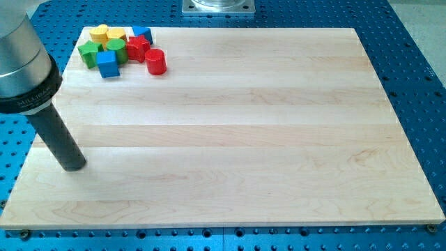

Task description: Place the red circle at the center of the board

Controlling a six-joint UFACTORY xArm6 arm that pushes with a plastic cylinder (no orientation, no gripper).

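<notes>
The red circle (156,62) is a short red cylinder near the view's top left of the wooden board (230,132). It sits at the right edge of a cluster of blocks, next to a red star-shaped block (137,47). My tip (72,166) rests on the board at the view's left, well below the cluster and to the left of the red circle, touching no block.
The cluster also holds a green star-like block (90,53), a green cylinder (116,48), a blue cube (108,63), another blue block (143,33) and two yellow blocks (100,33) (116,35). A blue perforated table (418,42) surrounds the board.
</notes>
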